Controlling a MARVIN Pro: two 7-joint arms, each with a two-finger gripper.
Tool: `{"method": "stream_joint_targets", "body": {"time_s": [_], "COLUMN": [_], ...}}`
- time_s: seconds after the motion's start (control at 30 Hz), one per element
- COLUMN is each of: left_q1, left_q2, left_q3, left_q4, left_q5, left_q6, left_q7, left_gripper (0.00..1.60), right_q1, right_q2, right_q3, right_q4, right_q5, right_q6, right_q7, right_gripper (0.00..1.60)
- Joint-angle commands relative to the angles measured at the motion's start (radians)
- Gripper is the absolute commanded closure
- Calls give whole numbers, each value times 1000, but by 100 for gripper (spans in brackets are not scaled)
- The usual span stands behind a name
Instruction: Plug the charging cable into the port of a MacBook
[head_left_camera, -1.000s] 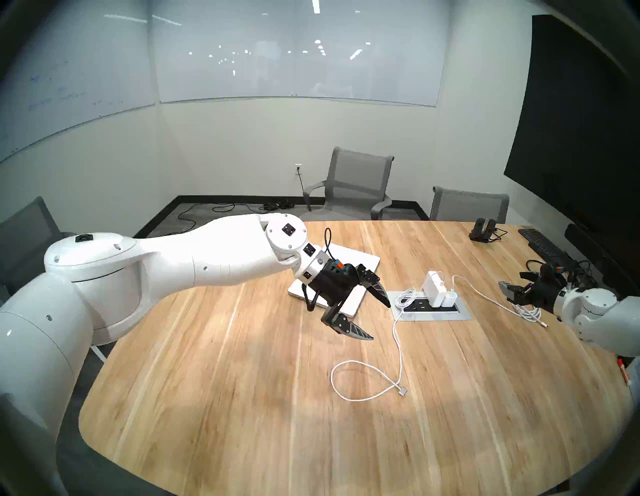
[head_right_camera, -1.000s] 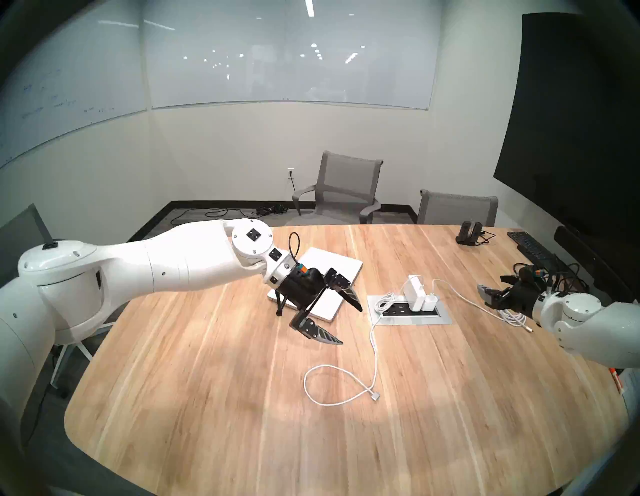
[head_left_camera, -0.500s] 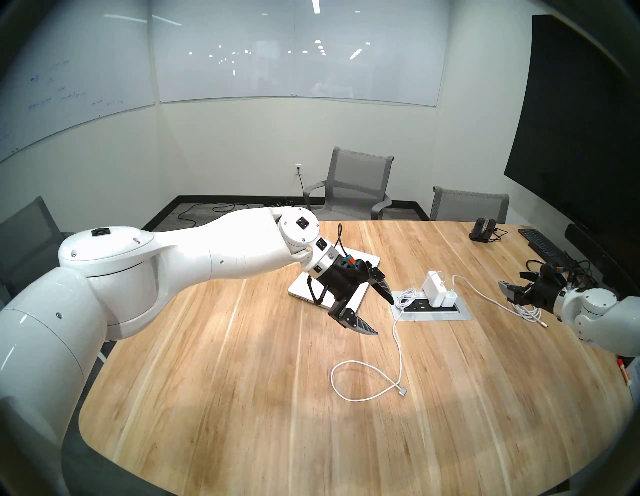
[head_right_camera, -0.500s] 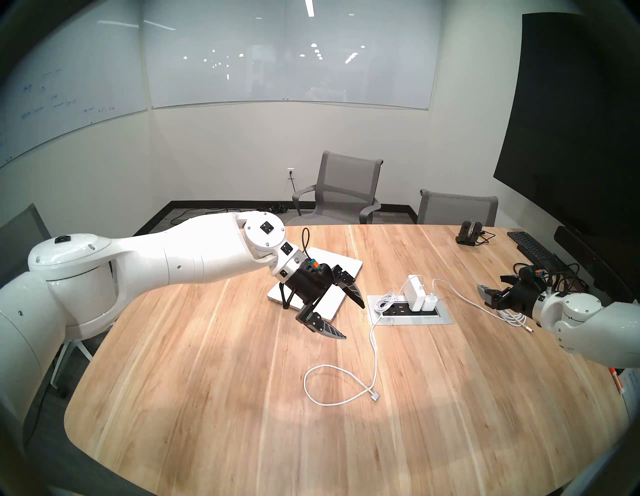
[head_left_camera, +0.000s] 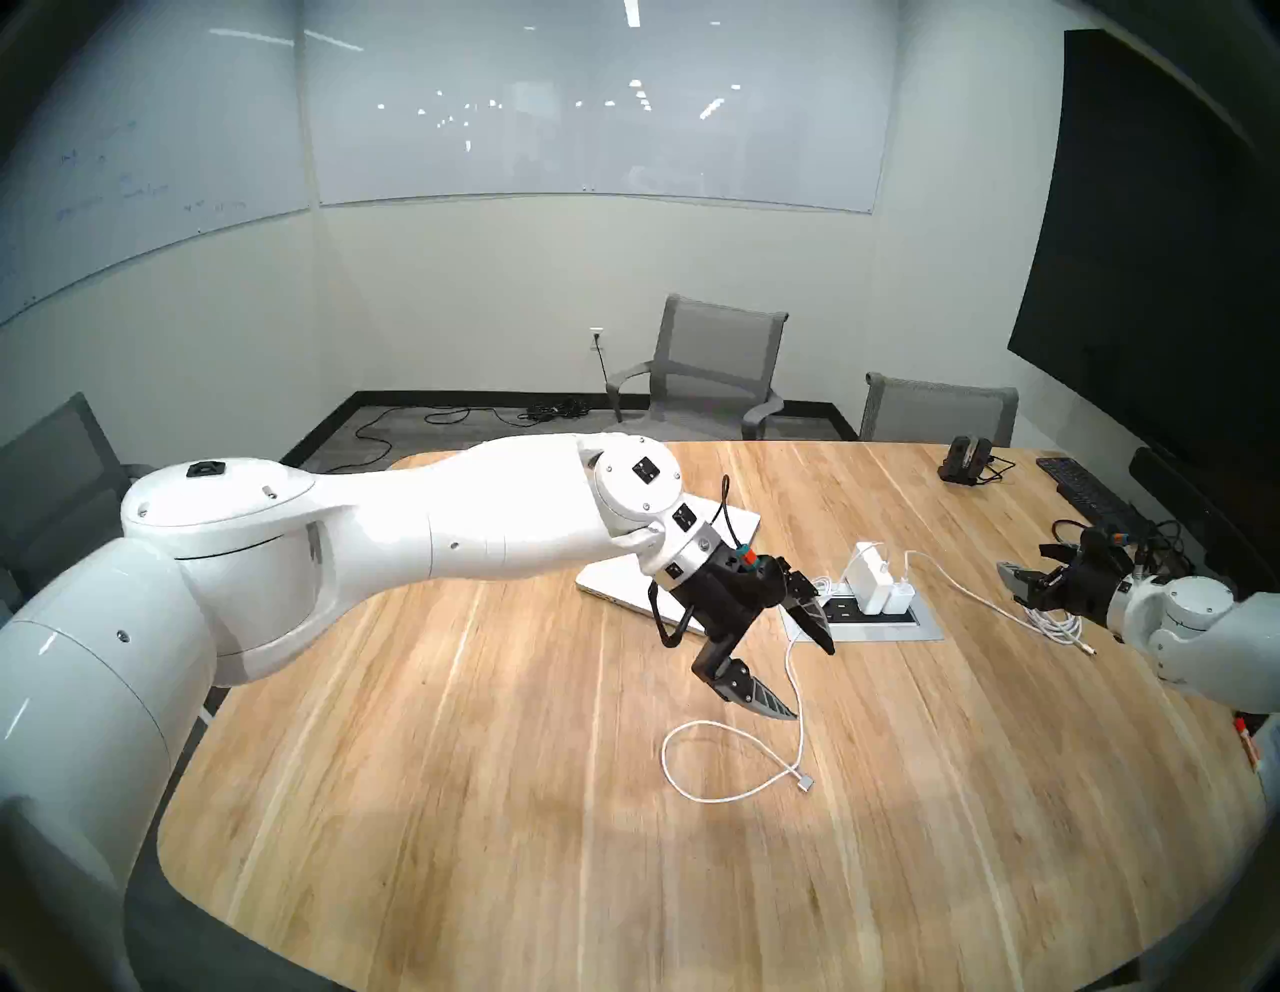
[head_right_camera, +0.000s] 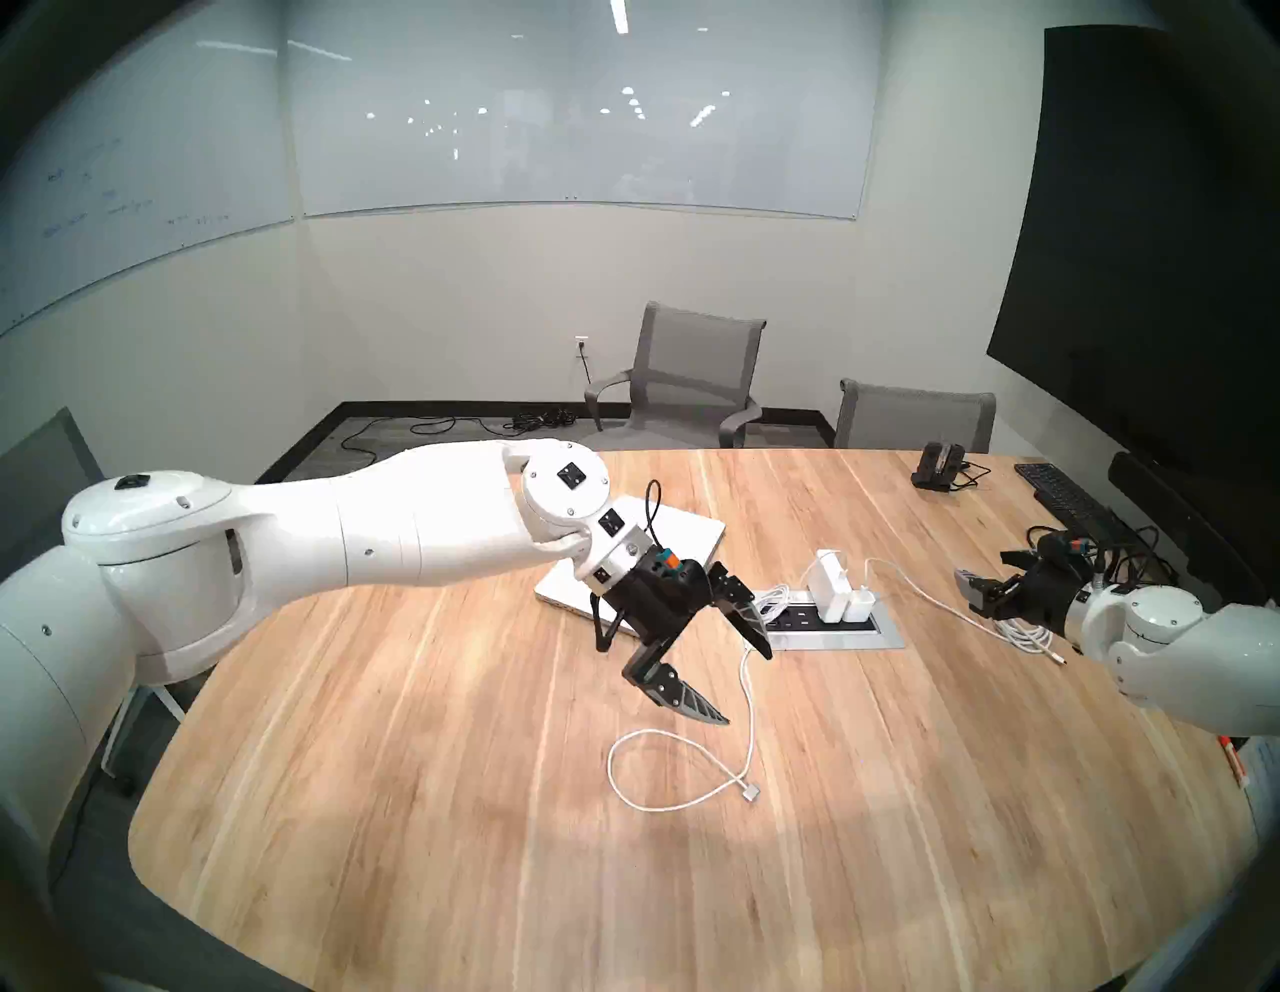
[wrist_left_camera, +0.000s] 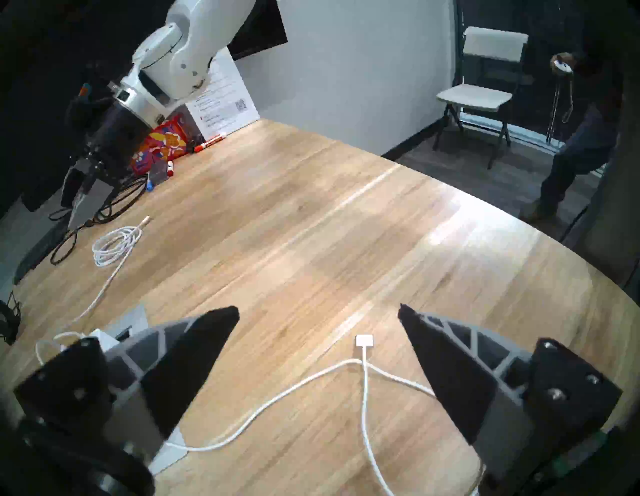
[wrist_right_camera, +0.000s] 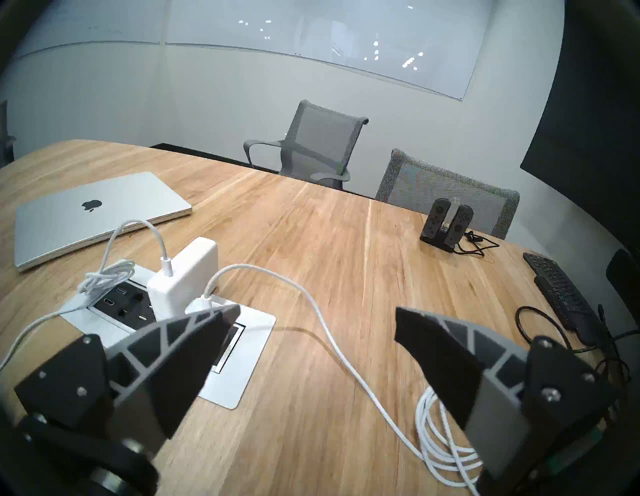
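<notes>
Head view: left gripper (head_left_camera: 807, 675) empty, jaws wide apart, above the charging cable (head_left_camera: 796, 682) near table (head_left_camera: 485, 866) centre; connector (head_left_camera: 803, 785) lies loose toward the near edge. MacBook (head_left_camera: 738, 523) closed, further back; port probably on its side edge, too small to tell.

Left wrist view: connector (wrist_left_camera: 364, 340) between the fingertips (wrist_left_camera: 221, 322). Risk: a pinch on the crossing loop drags the plug askew.

Right wrist view: right gripper (wrist_right_camera: 317, 318) open, empty, over the other cable (wrist_right_camera: 446, 446).
</notes>
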Motion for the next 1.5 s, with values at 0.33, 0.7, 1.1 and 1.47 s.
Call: {"method": "stream_joint_targets", "body": {"time_s": [0.33, 0.7, 1.1, 1.47], "left_q1": [14, 33, 45, 67], "left_q2": [60, 74, 60, 3], "left_q3": [60, 71, 88, 92], "left_q4": [-147, -160, -133, -27], "left_q5": [109, 120, 152, 154], "left_q6": [58, 66, 75, 52], "left_q7": [119, 125, 145, 142], "left_gripper": [0, 0, 0, 0], "right_q1": [16, 17, 17, 16], "right_q2": [2, 2, 2, 2], "right_q3": [7, 6, 6, 7], "right_q4": [-2, -2, -2, -2], "right_q5": [-3, -3, -3, -3], "right_q6": [-6, -6, -6, -6], "right_q7": [3, 3, 3, 3], "right_gripper": [0, 0, 0, 0]}}
